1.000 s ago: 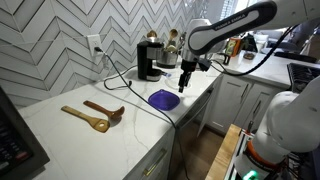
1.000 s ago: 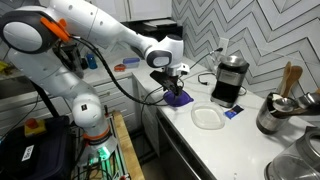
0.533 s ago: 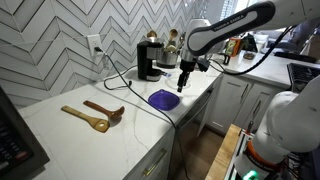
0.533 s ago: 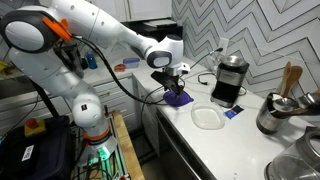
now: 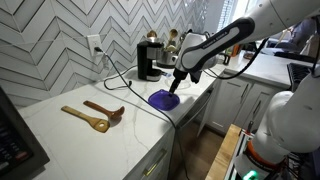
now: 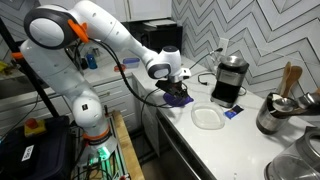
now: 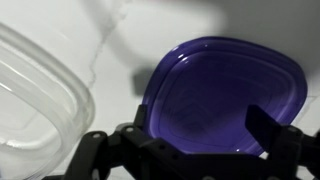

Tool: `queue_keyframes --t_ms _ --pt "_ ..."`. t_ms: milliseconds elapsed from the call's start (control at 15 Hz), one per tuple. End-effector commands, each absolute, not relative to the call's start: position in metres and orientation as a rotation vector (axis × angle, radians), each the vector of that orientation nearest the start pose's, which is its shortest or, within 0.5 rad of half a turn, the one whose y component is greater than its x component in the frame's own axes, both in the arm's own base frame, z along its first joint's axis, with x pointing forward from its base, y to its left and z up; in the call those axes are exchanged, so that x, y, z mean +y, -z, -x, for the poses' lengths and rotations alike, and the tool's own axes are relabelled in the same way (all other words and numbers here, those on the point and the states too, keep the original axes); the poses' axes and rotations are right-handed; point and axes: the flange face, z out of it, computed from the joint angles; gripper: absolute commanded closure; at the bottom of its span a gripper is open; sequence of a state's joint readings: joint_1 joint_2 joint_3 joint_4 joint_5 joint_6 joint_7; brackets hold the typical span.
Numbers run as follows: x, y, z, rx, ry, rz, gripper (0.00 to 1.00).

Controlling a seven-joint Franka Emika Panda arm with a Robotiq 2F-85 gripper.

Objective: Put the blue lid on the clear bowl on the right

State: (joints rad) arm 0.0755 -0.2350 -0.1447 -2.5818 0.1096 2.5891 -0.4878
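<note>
The blue lid (image 5: 162, 99) lies flat on the white counter near its front edge. It fills the wrist view (image 7: 225, 95) and is partly hidden under the gripper in an exterior view (image 6: 183, 100). My gripper (image 5: 176, 88) is low over the lid's edge. In the wrist view the gripper (image 7: 200, 128) is open, with its two fingers straddling the lid's near part. The clear bowl (image 6: 207, 118) sits on the counter just beside the lid, apart from it. Its rim shows at the left of the wrist view (image 7: 35, 95).
A black coffee maker (image 5: 148, 60) stands by the tiled wall, with a cable running from the outlet. Two wooden spoons (image 5: 95, 115) lie further along the counter. A steel pot (image 6: 275, 115) with utensils stands past the bowl. The counter edge (image 5: 185, 115) is close to the lid.
The arm has dropped and swung toward the lid. The gripper, which hung above the counter, is now down at the lid. The lid and bowl have not moved.
</note>
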Motion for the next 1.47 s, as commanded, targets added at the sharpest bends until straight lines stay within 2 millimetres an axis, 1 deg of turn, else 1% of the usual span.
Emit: queue_keyframes --t_ms 0,333,533,933,1200,1400 --pt "-0.021 -0.343 -0.453 -0.518 0.433 3.027 0.00" --pt "-0.019 -0.320 -0.453 -0.500 0.374 3.065 0.00" --pt "-0.021 -0.313 -0.452 -0.490 0.346 3.083 0.00" --pt "-0.022 -0.319 -0.442 -0.401 0.264 3.118 0.00" --pt "-0.023 -0.324 -0.431 -0.332 0.177 3.120 0.00" --pt "-0.032 -0.329 -0.417 -0.286 0.105 3.128 0.00"
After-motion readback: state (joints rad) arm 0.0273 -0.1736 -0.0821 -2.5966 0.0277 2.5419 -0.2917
